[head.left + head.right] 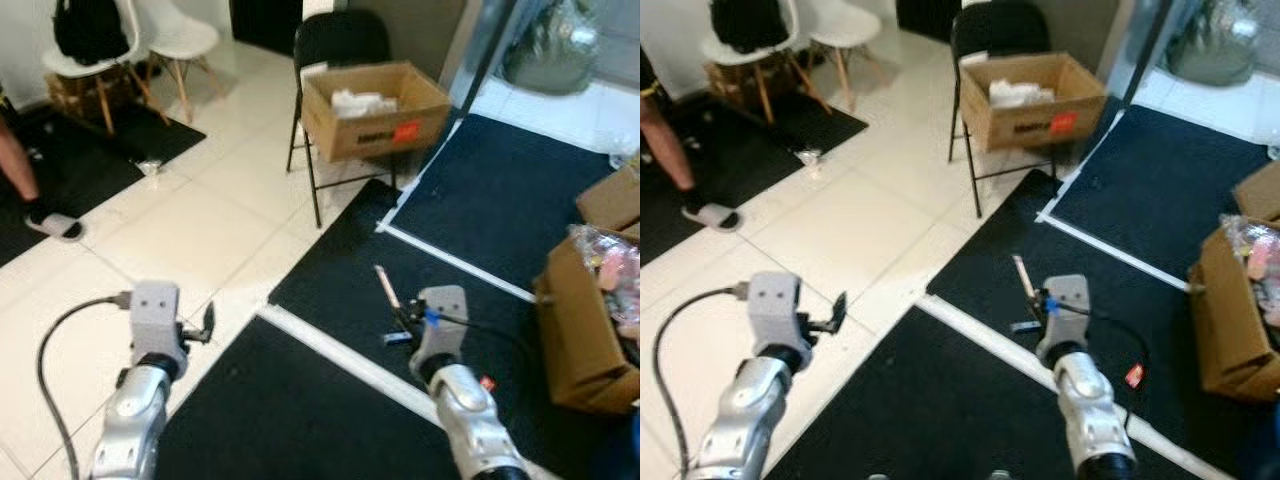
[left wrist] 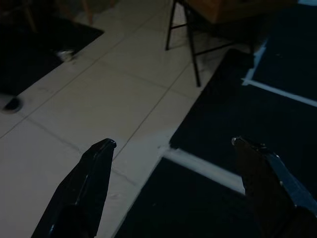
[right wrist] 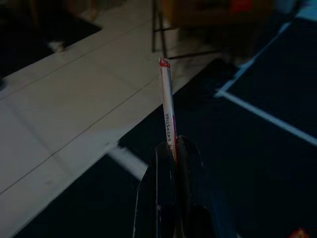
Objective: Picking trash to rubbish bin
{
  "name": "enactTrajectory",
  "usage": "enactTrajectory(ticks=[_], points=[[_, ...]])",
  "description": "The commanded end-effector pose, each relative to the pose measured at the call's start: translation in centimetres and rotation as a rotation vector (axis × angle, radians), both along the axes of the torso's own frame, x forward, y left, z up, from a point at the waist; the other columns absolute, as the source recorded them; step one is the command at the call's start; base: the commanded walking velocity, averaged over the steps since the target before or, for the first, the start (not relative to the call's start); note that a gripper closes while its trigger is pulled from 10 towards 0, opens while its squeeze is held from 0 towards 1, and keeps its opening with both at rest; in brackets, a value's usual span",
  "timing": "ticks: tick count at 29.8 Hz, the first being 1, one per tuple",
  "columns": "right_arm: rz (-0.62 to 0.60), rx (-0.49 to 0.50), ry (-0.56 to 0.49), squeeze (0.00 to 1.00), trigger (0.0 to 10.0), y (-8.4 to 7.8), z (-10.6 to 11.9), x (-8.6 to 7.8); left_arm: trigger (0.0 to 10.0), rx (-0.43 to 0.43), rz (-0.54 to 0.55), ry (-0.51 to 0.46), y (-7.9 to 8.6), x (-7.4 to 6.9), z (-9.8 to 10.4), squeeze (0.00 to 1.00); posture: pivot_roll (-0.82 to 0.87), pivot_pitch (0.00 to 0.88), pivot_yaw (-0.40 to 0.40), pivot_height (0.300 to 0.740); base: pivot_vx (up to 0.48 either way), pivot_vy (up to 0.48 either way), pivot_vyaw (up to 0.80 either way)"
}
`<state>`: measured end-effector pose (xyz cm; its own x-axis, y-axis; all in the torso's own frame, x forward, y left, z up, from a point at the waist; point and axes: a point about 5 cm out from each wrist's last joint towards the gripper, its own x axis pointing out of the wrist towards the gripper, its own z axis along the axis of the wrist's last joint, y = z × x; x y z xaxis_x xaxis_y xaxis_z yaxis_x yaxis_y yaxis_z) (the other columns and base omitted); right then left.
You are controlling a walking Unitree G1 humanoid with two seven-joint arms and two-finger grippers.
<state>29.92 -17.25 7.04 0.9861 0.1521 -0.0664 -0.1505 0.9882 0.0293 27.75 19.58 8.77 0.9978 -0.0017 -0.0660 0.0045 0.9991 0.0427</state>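
My right gripper [image 3: 171, 145] is shut on a thin flat red-and-white wrapper [image 3: 167, 101], which sticks out past the fingertips. It hangs above a black floor mat [image 1: 330, 290], and the wrapper [image 1: 385, 285] points toward an open cardboard box [image 1: 375, 105] holding white rubbish, which rests on a black folding chair [image 1: 340, 40]. My left gripper [image 2: 173, 143] is open with nothing between its fingers, above the edge between white tiles and mat. A small clear piece of litter [image 1: 150, 167] lies on the tiles at the far left.
A second cardboard box [image 1: 585, 340] stuffed with plastic stands at the right. A small red scrap [image 1: 1133, 375] lies on the mat near it. A person's leg [image 1: 20, 170] and slipper [image 1: 55, 227] are at far left, beside white chairs [image 1: 180, 35].
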Motion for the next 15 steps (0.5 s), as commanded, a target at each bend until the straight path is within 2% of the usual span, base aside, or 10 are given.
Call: enactTrajectory(ticks=[1, 15], points=[[0.003, 0.022, 0.030, 0.00, 10.0, 0.42, -0.91, -0.31, 10.0, 0.014, 0.011, 0.028, 0.42, -0.34, -0.80, 0.00, 0.01, 0.133, -0.024, 0.740, 0.307, 0.000, -0.40], [-0.007, 0.028, 0.035, 0.00, 10.0, 0.25, -1.30, -0.33, 10.0, 0.018, 0.008, 0.019, 0.26, -0.28, -0.92, 0.00, 0.01, 0.136, -0.027, 0.740, 0.306, 0.000, -0.43]])
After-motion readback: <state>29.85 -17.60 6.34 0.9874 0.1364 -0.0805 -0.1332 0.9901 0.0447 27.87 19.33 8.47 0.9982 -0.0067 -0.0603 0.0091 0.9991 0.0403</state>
